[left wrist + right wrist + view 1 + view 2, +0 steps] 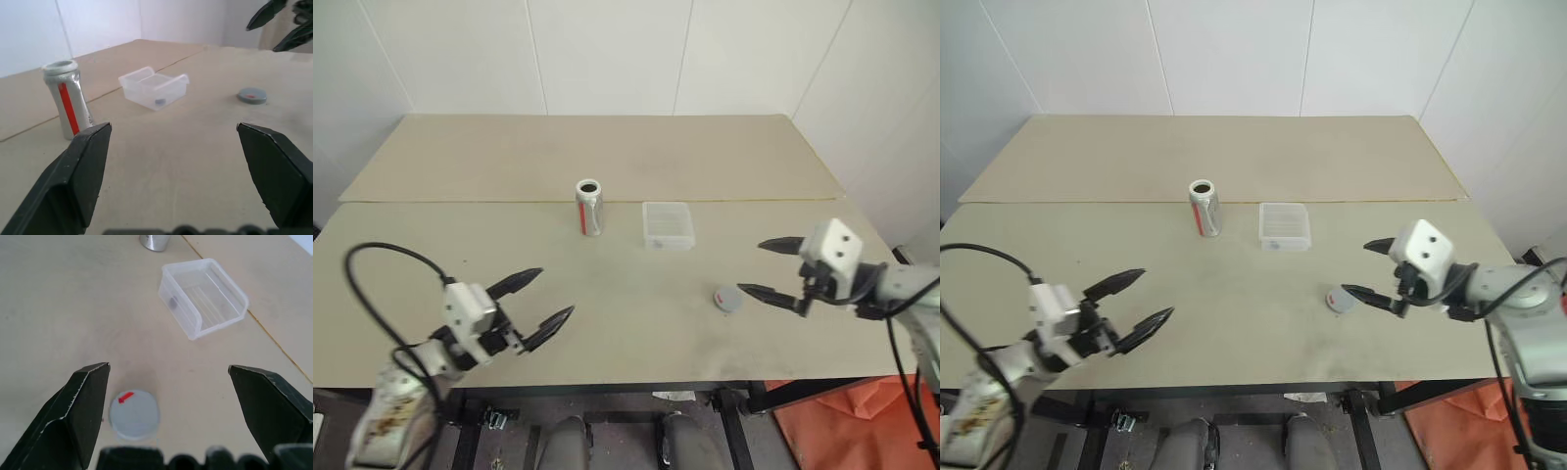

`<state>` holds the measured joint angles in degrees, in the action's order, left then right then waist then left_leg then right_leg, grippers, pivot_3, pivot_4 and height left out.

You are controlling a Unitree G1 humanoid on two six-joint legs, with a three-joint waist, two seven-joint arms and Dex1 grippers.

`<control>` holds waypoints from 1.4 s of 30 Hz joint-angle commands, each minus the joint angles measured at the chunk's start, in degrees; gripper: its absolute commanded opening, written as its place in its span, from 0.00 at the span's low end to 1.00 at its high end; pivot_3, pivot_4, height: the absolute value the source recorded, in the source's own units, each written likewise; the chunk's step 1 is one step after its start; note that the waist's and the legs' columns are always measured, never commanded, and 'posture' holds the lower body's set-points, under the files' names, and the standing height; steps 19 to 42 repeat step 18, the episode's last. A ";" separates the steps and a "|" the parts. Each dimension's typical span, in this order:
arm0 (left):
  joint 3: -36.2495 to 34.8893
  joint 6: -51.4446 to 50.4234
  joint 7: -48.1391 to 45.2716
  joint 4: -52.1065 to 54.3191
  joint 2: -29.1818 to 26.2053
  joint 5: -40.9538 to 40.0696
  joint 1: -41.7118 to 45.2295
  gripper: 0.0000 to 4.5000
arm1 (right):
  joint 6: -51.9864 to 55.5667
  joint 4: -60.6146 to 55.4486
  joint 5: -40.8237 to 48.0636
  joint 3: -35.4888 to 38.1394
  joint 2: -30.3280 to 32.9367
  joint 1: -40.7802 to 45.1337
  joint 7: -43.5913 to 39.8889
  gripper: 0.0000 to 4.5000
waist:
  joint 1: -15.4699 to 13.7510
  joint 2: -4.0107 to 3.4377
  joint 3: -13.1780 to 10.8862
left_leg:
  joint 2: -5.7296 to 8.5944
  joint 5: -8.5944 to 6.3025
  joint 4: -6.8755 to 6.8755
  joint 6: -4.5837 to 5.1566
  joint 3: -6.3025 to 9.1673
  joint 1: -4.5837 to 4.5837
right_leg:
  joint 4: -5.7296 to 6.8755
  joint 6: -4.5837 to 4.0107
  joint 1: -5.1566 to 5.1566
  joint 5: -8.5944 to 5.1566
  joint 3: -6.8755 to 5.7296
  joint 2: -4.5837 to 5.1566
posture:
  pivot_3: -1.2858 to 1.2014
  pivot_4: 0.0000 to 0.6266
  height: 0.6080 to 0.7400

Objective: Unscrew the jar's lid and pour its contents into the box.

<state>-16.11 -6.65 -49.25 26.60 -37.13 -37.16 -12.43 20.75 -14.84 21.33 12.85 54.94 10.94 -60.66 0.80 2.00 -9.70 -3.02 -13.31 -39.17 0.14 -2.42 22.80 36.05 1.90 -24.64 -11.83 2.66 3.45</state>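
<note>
The jar stands upright near the table's middle, its dark mouth uncovered, a red stripe down its silvery side. Just right of it sits the clear plastic box, with a small dark object inside. The grey lid lies flat on the table, its red mark up. My right gripper is open, its lower fingertip just right of the lid and apart from it. Over the table's near left, well short of the jar, my left gripper is open and empty.
The tan table has a seam running across it behind the jar and box. White walls close off the back and right. An orange sheet lies on the floor under the right front corner.
</note>
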 commanded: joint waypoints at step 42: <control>-21.42 -10.76 -5.94 3.16 -11.79 -7.38 -2.40 0.99 | -6.79 7.73 -0.90 13.03 8.44 -5.43 -5.02 1.00 | 0.13 -0.01 -0.01 | 0.00 -0.01 0.35 -0.01 -0.22 -0.16 | -0.08 -0.10 -0.07 -0.15 0.11 0.00 | 0.52 0.24 1.00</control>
